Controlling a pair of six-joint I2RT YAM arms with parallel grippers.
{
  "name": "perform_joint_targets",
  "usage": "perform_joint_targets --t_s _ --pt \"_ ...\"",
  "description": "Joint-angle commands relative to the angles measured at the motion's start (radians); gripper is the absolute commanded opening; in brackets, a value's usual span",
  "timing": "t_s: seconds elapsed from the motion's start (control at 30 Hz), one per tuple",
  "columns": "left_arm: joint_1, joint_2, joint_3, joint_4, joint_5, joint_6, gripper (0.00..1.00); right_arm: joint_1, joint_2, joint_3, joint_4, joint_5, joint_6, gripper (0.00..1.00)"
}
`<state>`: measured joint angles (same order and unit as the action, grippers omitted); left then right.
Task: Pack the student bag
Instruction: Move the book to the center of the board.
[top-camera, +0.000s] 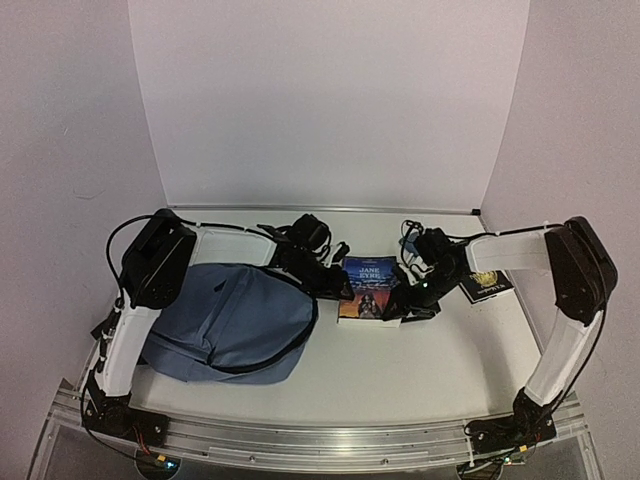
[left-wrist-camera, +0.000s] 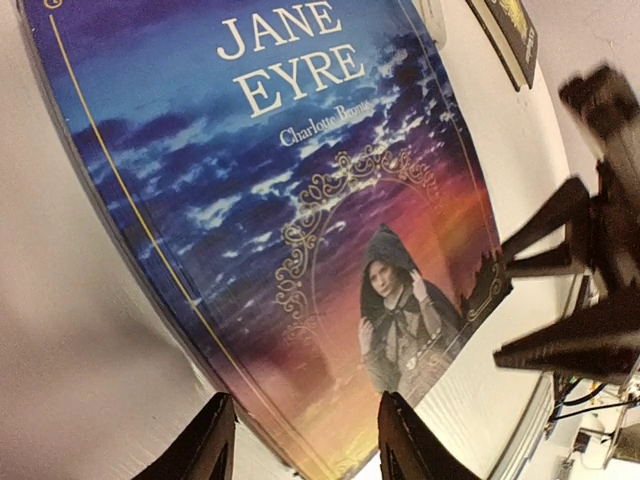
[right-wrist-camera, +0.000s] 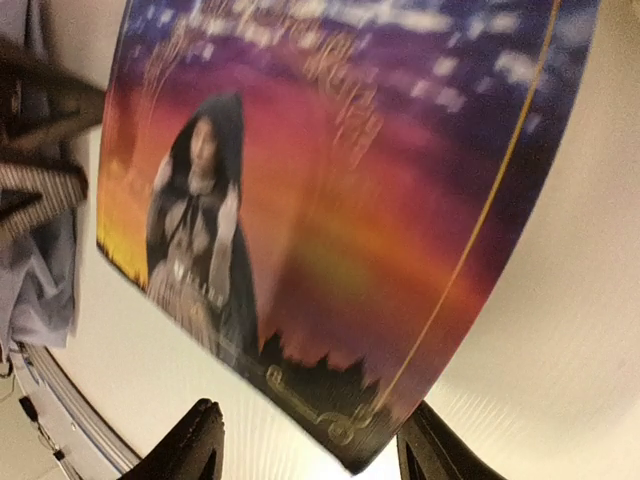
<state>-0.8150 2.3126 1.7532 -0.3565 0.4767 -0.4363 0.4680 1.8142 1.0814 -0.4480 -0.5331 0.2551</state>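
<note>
The slate-blue student bag (top-camera: 235, 320) lies flat on the left of the table. A "Jane Eyre" paperback (top-camera: 365, 287) lies face up in the middle, just right of the bag. My left gripper (top-camera: 335, 285) is at the book's left side. In the left wrist view it (left-wrist-camera: 305, 445) stands open, with a lower corner of the book (left-wrist-camera: 300, 200) between its fingers. My right gripper (top-camera: 410, 300) is at the book's right lower corner. The right wrist view shows it (right-wrist-camera: 312, 450) open, straddling that corner of the cover (right-wrist-camera: 330, 200). Neither jaw pair is pressed shut on the book.
A second, dark book (top-camera: 487, 285) lies at the right, behind the right forearm; its edge (left-wrist-camera: 510, 30) shows in the left wrist view. White walls close the table's back and sides. A metal rail (top-camera: 320, 440) runs along the near edge.
</note>
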Motion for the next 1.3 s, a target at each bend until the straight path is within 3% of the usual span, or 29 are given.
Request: perform_joint_targets --t_s 0.0,0.1,0.3,0.4,0.57,0.77,0.97,1.27 --pt "0.006 -0.082 -0.016 0.059 -0.003 -0.036 0.52 0.081 -0.146 -0.091 -0.009 -0.116 -0.07 0.62" --pt "0.004 -0.077 -0.002 0.046 -0.013 -0.039 0.55 0.11 -0.208 -0.101 -0.008 -0.169 -0.077 0.66" --pt "-0.007 -0.163 -0.055 0.086 -0.127 -0.043 0.65 0.02 -0.278 -0.008 -0.032 -0.022 -0.119 0.79" --pt "-0.001 -0.129 0.018 0.037 -0.225 -0.024 0.76 -0.063 -0.233 0.044 -0.034 0.003 -0.104 0.8" --pt "0.029 0.026 0.244 -0.009 -0.26 0.028 0.84 -0.116 -0.139 0.118 -0.032 0.084 -0.146 0.82" --pt "0.068 0.193 0.486 -0.022 -0.243 0.022 0.84 -0.135 -0.006 0.262 -0.006 0.087 -0.141 0.82" --pt "0.096 0.347 0.697 -0.044 -0.16 0.018 0.83 -0.137 0.034 0.245 0.012 0.055 -0.118 0.82" --pt "0.098 0.376 0.658 0.014 -0.052 0.008 0.74 -0.132 0.12 0.175 0.076 -0.104 -0.03 0.76"
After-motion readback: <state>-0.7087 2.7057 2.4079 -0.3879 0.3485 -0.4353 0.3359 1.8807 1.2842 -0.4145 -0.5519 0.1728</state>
